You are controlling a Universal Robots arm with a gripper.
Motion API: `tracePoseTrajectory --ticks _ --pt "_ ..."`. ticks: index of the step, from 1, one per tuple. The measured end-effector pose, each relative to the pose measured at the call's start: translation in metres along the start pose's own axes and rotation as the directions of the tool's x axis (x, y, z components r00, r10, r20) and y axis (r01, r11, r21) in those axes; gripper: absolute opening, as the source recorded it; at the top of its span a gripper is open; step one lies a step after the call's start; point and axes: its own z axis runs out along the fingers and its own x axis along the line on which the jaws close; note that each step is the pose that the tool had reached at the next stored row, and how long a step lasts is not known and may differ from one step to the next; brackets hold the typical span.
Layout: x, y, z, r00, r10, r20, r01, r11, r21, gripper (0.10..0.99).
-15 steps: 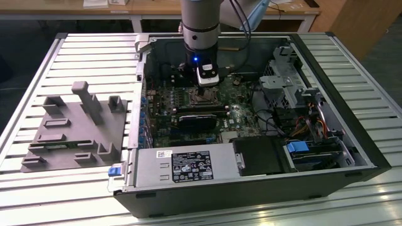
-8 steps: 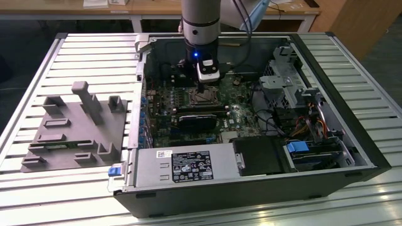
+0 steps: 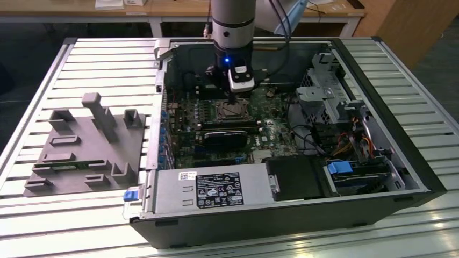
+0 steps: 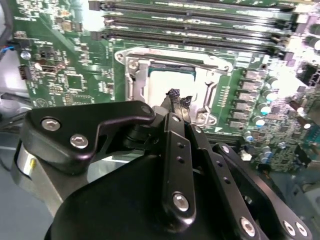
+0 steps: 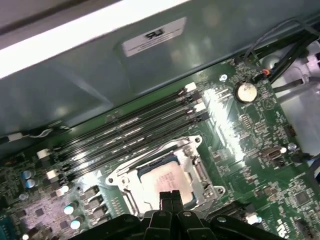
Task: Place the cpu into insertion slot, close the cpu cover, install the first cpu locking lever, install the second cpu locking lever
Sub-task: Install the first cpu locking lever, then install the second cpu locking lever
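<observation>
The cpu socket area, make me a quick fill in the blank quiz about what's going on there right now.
1. The cpu lies inside the insertion ____.
2. The cpu cover is a frame made of ____.
3. The gripper hangs directly above the ____.
4. The long black memory slots run beside the socket on the ____ motherboard.

Missing words: slot; metal; cpu; green

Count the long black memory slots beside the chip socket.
4. The memory slots lie side by side in a row, parallel, between the socket and the case wall. In the second wrist view the same four run beyond the socket. None looks hidden.
</observation>
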Motion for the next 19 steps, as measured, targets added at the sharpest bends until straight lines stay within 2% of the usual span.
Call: tracePoseTrajectory --ticks 3,9,19 --pt "-0.0041 0.0019 -0.0003 1.0000 -0.001 -0.0014 0.001 1.0000 0.001 0.106" --pt "-0.0046 0.0026 -0.0087 1.0000 -0.001 -0.0017 0.001 1.0000 0.001 0.106" --pt "-0.0046 0.0027 -0.0090 1.0000 -0.001 -0.0017 0.001 1.0000 0.001 0.106"
